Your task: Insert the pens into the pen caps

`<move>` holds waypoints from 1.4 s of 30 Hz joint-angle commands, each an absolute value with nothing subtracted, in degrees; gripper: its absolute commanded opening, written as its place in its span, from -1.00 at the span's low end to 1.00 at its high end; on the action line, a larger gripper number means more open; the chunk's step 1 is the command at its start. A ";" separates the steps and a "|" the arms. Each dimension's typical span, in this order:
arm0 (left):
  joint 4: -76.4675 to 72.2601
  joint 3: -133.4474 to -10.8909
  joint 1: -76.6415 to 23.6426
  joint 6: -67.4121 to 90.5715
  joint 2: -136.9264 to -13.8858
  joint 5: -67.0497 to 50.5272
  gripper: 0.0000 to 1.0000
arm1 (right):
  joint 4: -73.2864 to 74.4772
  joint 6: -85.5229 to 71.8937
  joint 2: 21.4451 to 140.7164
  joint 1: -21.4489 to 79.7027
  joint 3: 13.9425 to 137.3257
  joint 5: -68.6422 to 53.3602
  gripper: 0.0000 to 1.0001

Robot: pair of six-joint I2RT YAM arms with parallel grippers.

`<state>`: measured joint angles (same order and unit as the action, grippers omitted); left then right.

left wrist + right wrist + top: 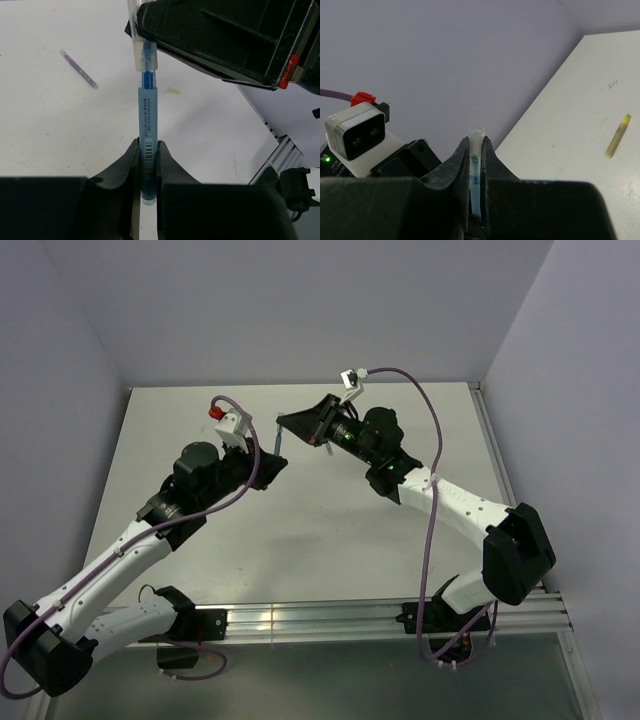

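Observation:
My left gripper [148, 142] is shut on the blue pen [148, 115], which stands upright in its jaws. The pen's tip sits inside a clear pen cap [141, 47]. My right gripper [476, 141] is shut on that cap [476, 134], with blue showing through it. From above, the two grippers, left [266, 453] and right [292, 424], meet over the far middle of the table with the blue pen [277, 440] between them. A grey-purple pen [78, 68] lies on the table. A yellow pen [618, 136] lies on the table, apart from both grippers.
A small pale yellowish piece [173, 91] lies on the table [60, 130] beyond the blue pen; I cannot tell what it is. Purple walls close in the table at the back and sides. An aluminium rail [380, 618] runs along the near edge.

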<state>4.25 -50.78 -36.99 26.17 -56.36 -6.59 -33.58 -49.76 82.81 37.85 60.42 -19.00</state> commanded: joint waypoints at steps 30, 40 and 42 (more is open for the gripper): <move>-1.30 -48.61 -32.87 28.74 -50.37 -9.58 -0.99 | -31.91 -45.09 83.50 42.63 64.95 -16.70 -1.00; -4.30 -46.67 -32.08 29.62 -46.94 -13.62 -0.99 | -31.90 -42.81 80.60 44.64 61.36 -14.42 -1.00; -4.75 -46.23 -32.08 29.71 -46.32 -15.19 -0.99 | -32.52 -42.02 79.37 45.17 60.39 -13.10 -1.00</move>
